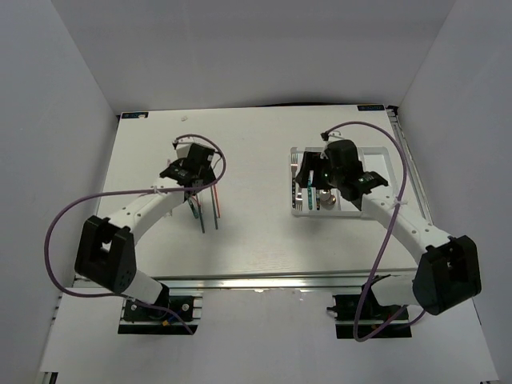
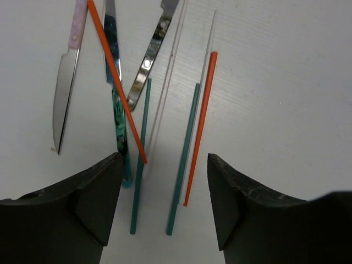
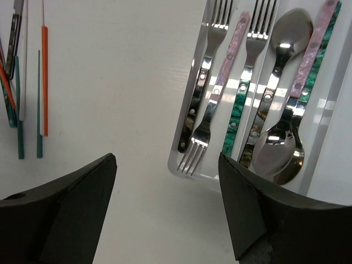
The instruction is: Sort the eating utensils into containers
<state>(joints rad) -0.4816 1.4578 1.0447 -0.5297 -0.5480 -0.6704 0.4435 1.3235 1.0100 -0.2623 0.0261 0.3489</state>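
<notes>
Loose utensils lie on the table under my left gripper [image 2: 164, 160], which is open and empty just above them. Between its fingers lie two teal chopsticks [image 2: 183, 159] and a red chopstick [image 2: 201, 126]. Another red chopstick [image 2: 115, 77] crosses a teal-handled utensil [image 2: 116, 110]. A pink-handled knife [image 2: 66, 88] and a dark-handled knife [image 2: 148, 60] lie beside them. The white tray [image 3: 183, 166] holds several forks [image 3: 220, 88] and spoons [image 3: 280, 148]. My right gripper [image 3: 168, 159] is open and empty, above the tray's left near corner. In the top view the left gripper [image 1: 190, 180] is over the chopsticks [image 1: 206, 214], and the right gripper [image 1: 314, 178] is over the tray [image 1: 380, 164].
Two thin white sticks [image 2: 165, 93] lie among the chopsticks. The same chopsticks show at the left edge of the right wrist view [image 3: 44, 82]. Bare white table lies between the pile and the tray. White walls enclose the table on three sides.
</notes>
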